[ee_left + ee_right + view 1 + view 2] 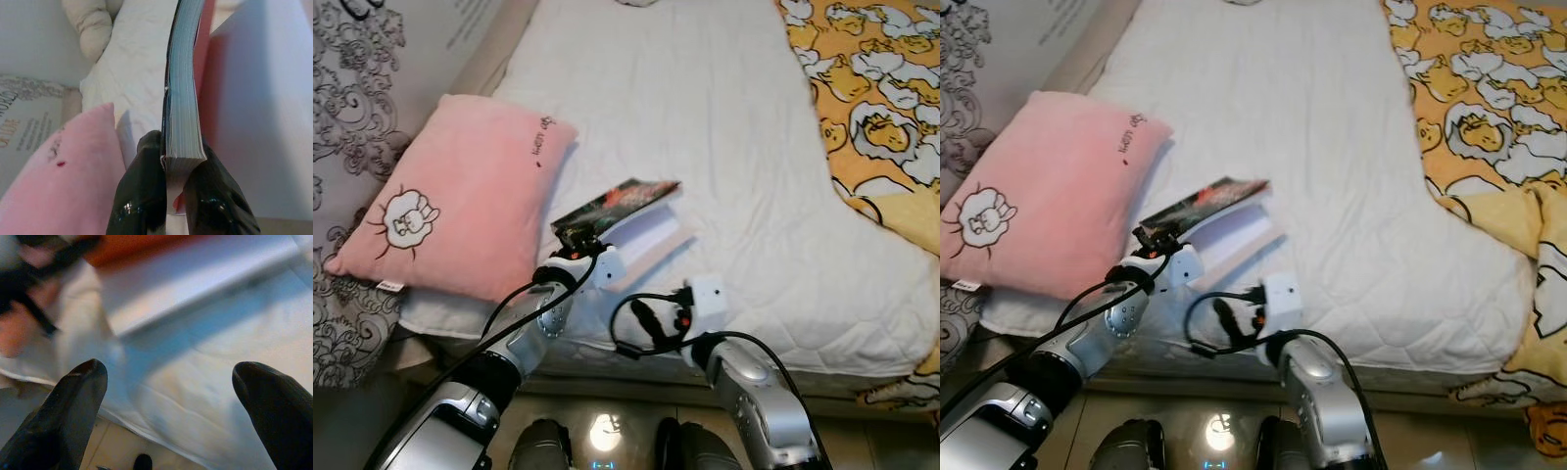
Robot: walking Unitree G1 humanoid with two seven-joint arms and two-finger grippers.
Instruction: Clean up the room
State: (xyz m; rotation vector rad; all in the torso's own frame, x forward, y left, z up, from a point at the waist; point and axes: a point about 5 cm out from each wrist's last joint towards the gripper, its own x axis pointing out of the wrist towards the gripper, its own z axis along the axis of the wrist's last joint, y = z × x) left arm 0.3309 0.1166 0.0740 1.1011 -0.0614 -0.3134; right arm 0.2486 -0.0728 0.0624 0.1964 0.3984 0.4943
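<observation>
The left hand (168, 188) is closed on the near corner of a book (612, 208), its two black fingers (139, 196) pinching the page block from either side so the book stands on edge between them. Seen from the head, the book has a dark, colourful cover, and its opened white pages (646, 233) lie against the bed (705, 127) near the bed's near edge. Just to the left of the book lies a pink pillow (460, 201) printed with a small white sheep, its near corner close beside the left hand. The white bedding (435, 315) sticks out from under the pink pillow at the near left. The right hand (171, 396) is wide open and holds nothing, its two black fingertips (80, 391) well apart, hovering over the white bedding at the near edge of the bed, just right of the book. On the far right of the bed lies a yellow blanket (876, 88) patterned with cartoon ducks. At the far left stands a grey surface with a dark swirling pattern (352, 88).
</observation>
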